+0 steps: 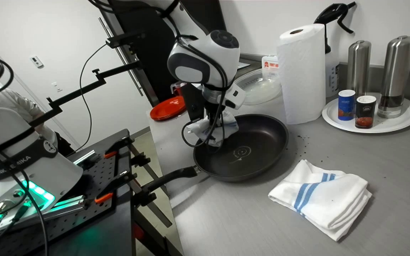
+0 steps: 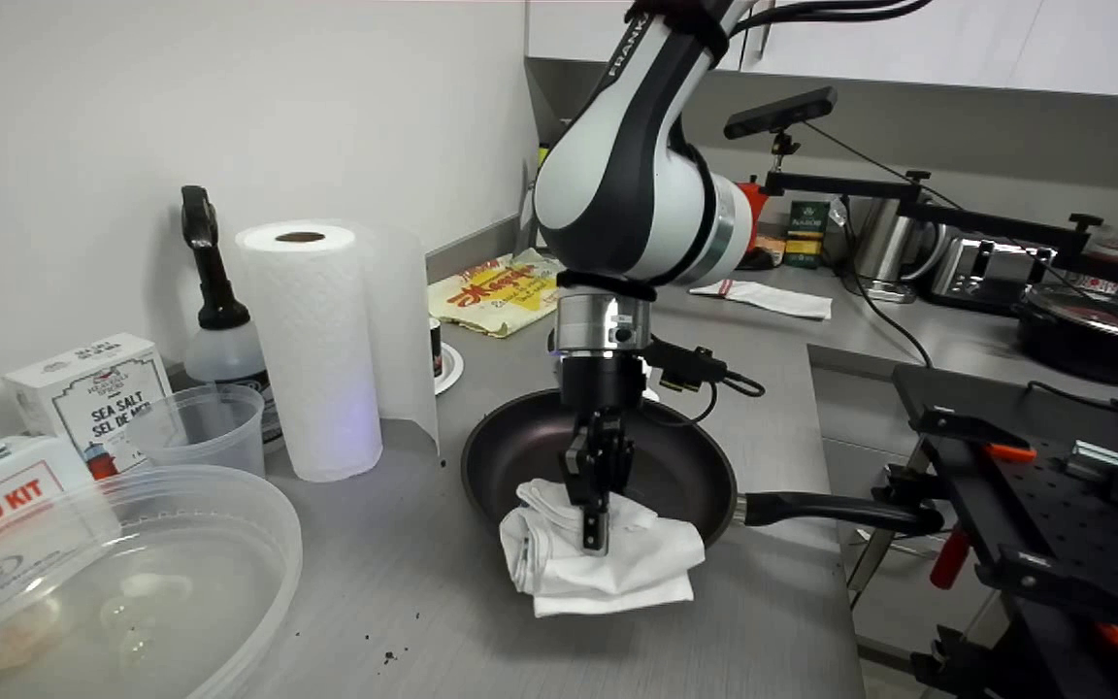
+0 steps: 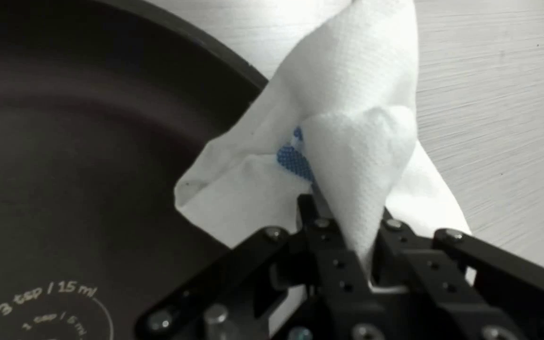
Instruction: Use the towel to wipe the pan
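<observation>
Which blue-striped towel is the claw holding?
The towel pinched in the claw, partly over the pan; the other blue-striped towel lies folded on the counter.

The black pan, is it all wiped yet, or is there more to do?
Done: the towel is pinched in the pincer. In hand: the towel overlaps one edge of the pan, but I can't tell whether it presses. Left: probably rubbing the inside, where the printed markings lie uncovered, then letting go of the towel. The pictures can't show how much is already wiped.
</observation>
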Controlling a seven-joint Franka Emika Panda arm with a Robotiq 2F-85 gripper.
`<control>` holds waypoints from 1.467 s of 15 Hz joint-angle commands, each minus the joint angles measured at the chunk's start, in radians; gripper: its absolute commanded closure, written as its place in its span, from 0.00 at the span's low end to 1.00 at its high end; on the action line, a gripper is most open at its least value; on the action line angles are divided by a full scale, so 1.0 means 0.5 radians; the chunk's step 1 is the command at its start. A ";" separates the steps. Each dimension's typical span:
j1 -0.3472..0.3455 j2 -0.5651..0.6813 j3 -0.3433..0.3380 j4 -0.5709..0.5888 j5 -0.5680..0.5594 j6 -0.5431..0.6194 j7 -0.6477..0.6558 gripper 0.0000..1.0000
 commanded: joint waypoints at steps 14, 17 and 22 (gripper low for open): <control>-0.060 0.214 -0.056 0.298 -0.002 -0.103 0.223 0.96; -0.062 0.249 -0.024 0.318 0.024 -0.155 0.239 0.96; -0.036 0.292 -0.035 0.351 0.014 -0.167 0.293 0.96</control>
